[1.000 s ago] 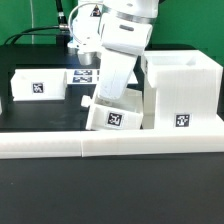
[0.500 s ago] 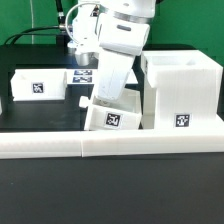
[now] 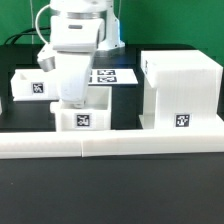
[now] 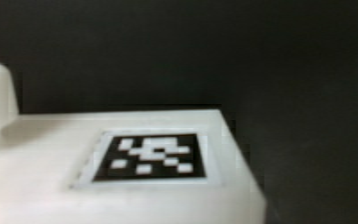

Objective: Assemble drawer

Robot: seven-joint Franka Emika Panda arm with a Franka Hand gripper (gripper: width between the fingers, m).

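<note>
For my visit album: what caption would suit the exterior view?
Robot arm poised over a small tagged tray, with the big drawer housing beside it.

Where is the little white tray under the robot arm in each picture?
Exterior view: little tray, just below the arm, on the exterior view's left of the big housing.
Wrist view: probably the close white surface against the dark table.
Shared landmark: its black-and-white tag.
</note>
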